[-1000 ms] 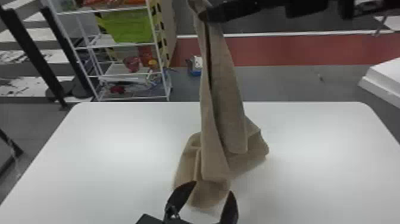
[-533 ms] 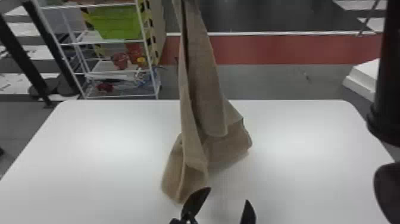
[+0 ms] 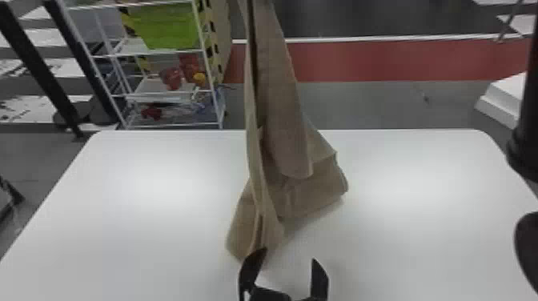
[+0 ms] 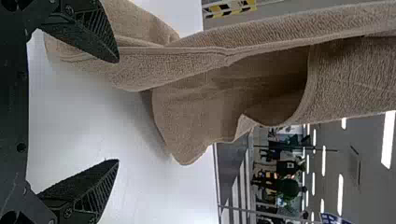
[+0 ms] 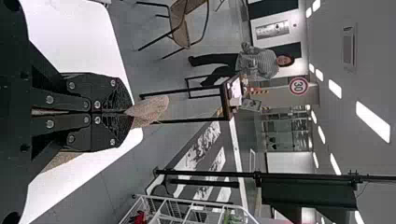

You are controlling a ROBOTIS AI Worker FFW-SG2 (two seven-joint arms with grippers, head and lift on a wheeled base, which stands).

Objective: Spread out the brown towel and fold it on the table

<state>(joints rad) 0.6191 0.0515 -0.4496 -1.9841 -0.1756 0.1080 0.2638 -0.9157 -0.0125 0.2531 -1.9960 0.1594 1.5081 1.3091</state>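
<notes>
Brown towel [image 3: 280, 100] in long hanging folds (rumpled low on the table [image 3: 120, 224])

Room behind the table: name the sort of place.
Probably a robotics lab or workshop hall: ceiling strip lights, a white shelf rack holding a green bin, and a round red-rimmed sign.

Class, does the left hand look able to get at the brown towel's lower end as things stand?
Probably yes. The left hand is open near the lower end of the brown towel, and nothing seems to stand between them.
</notes>
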